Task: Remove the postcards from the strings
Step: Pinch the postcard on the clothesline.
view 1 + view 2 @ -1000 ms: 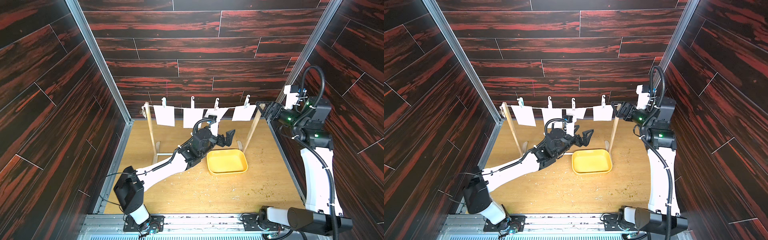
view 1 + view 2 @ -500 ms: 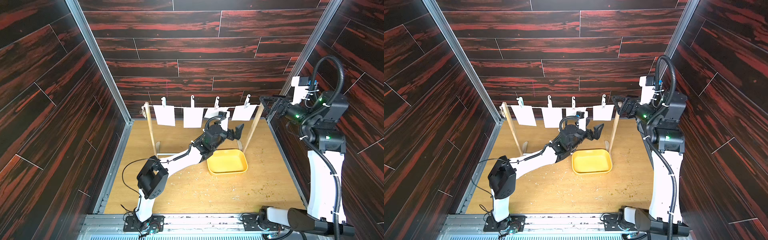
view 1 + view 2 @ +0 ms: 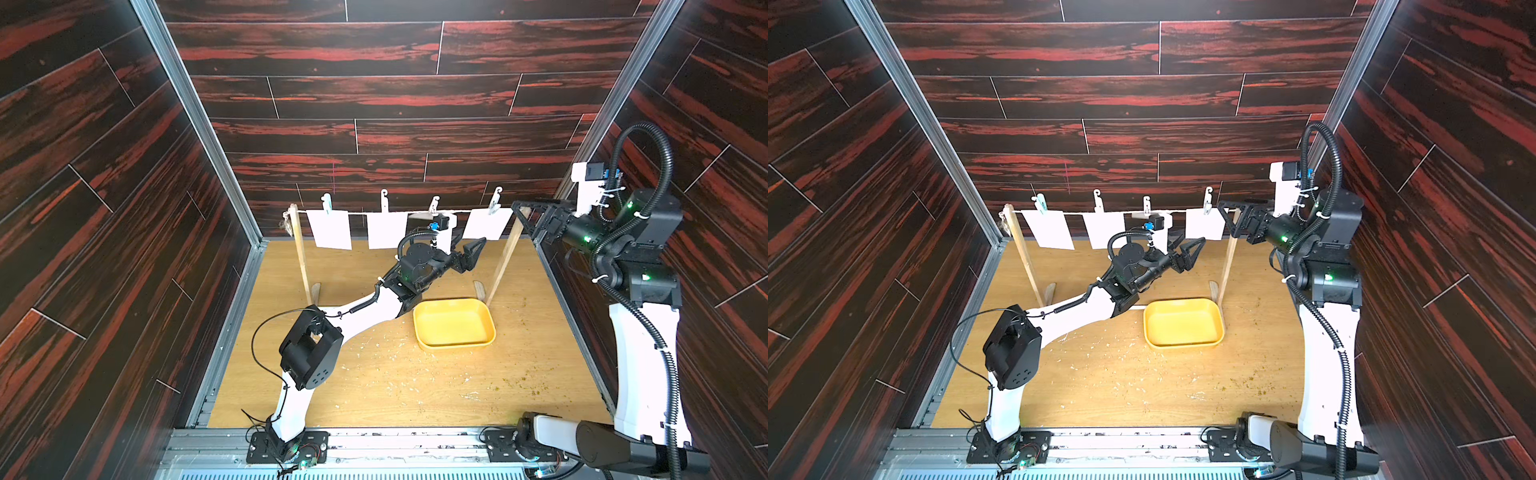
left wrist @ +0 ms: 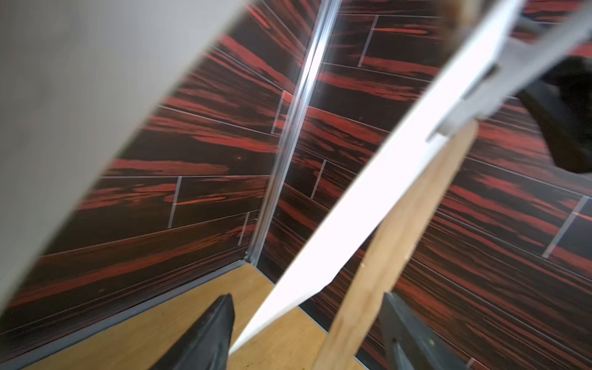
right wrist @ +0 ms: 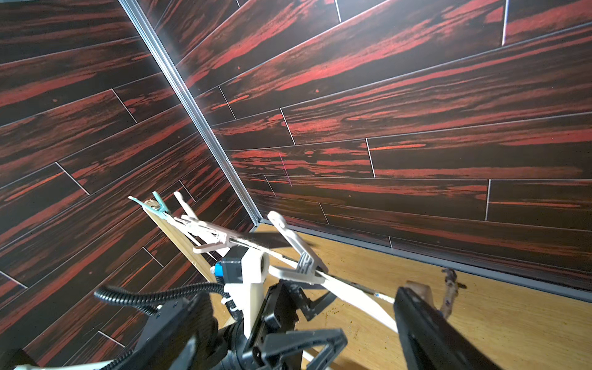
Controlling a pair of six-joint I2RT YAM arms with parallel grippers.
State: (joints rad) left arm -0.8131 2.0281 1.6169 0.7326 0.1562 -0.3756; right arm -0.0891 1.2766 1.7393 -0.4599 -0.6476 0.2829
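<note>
Near a postcard [image 3: 486,224], left fingers [image 4: 205,339] apart

White postcard [image 4: 362,205] edge & wooden upright [image 4: 403,237] seen btwn spread tips of left end effector [image 4: 307,333].

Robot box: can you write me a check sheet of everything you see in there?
Surface: wooden floor, speckled with crumbs.
Job's things: four postcards, all pegged on the string.
Clutter: empty yellow tray.
Grippers: left pincer open at the end postcard's lower edge; right pincer open, empty, by a wooden post.
Cables: black hose loops above the right arm; thin wire loops off the left arm.
Surroundings: dark red plank walls.
</note>
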